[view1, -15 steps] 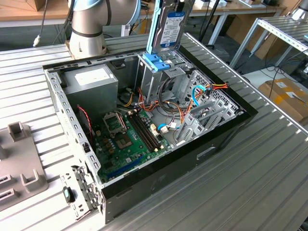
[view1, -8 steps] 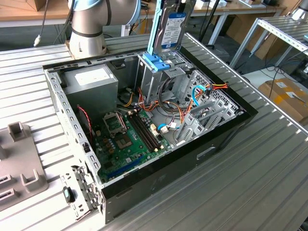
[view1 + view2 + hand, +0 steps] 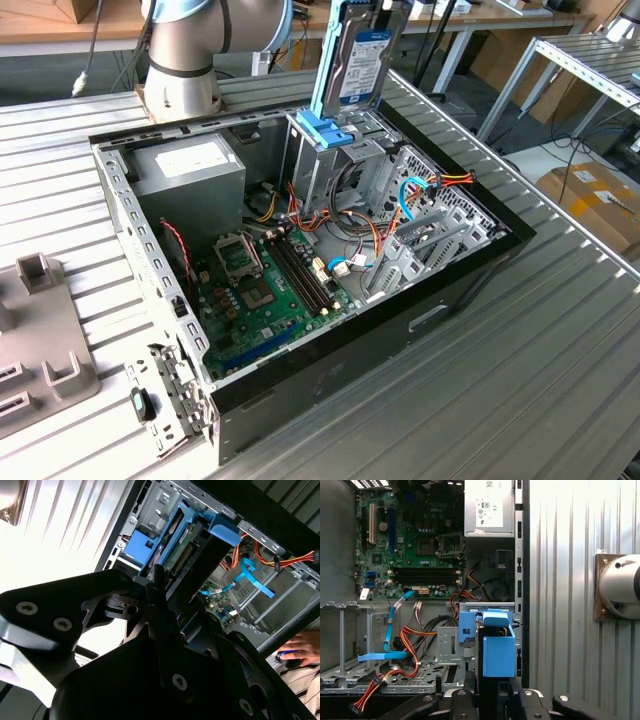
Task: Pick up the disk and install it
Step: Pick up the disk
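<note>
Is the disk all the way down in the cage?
No, the disk stands upright with most of it above the cage.

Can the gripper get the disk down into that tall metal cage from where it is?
Probably yes. The gripper holds the disk upright directly over the cage, lower end at its blue bracket, nothing between them; the cables lie lower, to one side.

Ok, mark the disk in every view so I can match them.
Exterior view: the disk stands upright at top centre, above the blue bracket.
Second wrist view: the disk, edge-on, beside the blue bracket.
First wrist view: the disk, end-on, beside the blue bracket.
Shared landmark: the blue bracket.
</note>
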{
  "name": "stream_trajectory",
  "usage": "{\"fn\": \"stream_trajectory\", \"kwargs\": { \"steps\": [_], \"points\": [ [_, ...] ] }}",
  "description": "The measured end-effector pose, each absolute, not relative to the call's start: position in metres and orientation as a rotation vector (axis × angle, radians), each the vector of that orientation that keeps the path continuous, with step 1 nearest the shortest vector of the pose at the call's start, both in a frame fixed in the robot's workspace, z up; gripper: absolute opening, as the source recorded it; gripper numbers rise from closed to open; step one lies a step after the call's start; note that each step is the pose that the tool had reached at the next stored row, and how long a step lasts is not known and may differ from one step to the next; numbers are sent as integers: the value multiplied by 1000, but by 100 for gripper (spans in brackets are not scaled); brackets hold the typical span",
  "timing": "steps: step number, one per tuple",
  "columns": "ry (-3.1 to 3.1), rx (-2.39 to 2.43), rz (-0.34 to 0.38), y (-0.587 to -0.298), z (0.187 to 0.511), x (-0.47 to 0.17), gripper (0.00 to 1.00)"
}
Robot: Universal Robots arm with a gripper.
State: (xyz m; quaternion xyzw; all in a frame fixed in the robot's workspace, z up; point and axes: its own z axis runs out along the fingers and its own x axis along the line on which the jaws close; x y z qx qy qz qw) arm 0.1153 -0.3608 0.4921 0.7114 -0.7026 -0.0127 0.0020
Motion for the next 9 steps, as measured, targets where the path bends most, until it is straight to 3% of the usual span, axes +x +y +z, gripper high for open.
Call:
{"fn": "stream_trajectory", "kwargs": {
  "steps": [9],
  "points": [
    [-2205, 2232, -40, -372, 492, 117, 35]
  ]
}}
